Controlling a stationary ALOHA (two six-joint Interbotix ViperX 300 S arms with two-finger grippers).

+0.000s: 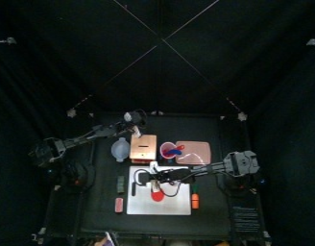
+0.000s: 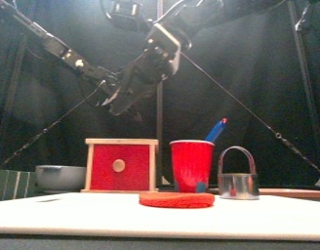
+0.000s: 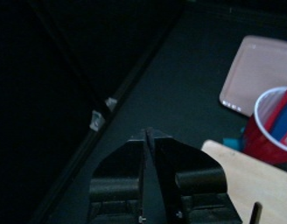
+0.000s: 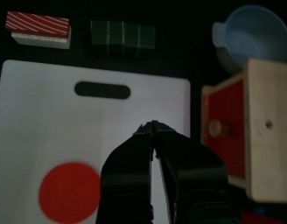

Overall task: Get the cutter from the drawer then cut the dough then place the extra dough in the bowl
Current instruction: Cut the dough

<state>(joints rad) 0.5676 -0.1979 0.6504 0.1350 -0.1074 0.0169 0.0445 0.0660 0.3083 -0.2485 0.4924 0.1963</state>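
Right gripper jaws pressed together, empty, over white board. Dough disc just beside the tips, cutter upright past it on the board. Left gripper closed, empty, near wooden box and red cup.

- Dough: a flat red disc, whole and uncut, lying on the white cutting board.
- Cutter: a round metal ring with an arched wire handle. It stands upright outside the drawer, behind and to the right of the dough, just beside the red cup.
- Wooden box: a pale frame with a red drawer front and a pale knob. The drawer is closed, and the box stands behind the dough to the left.
- Bowl: blue-grey, upright, just left of the wooden box.
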